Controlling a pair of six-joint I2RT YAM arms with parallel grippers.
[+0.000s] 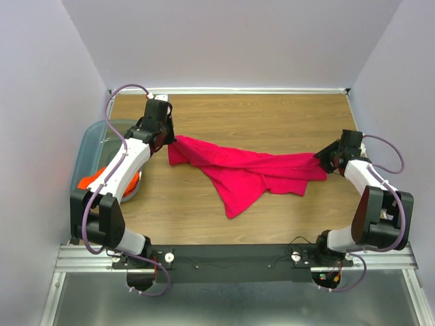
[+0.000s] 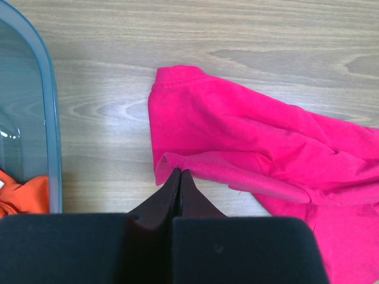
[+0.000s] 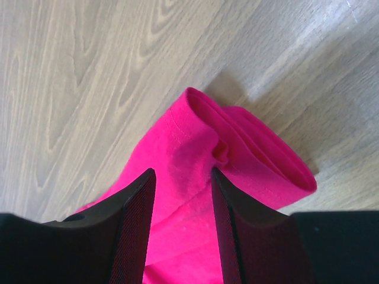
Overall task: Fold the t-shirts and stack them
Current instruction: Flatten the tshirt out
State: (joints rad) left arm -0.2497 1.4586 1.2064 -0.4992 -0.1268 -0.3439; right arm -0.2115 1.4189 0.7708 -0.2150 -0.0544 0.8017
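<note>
The magenta-pink t-shirt lies crumpled and stretched across the middle of the wooden table. My left gripper is at its left end. In the left wrist view it is shut, pinching a raised hem fold of the shirt. My right gripper is at the shirt's right end. In the right wrist view it is open, with its fingers down on either side of a sleeve of the shirt. The orange t-shirt lies bunched in the bin, also seen in the left wrist view.
The translucent blue-grey bin stands at the table's left edge, its rim close beside my left gripper. White walls enclose the table on three sides. The arm bases sit on a black rail at the near edge.
</note>
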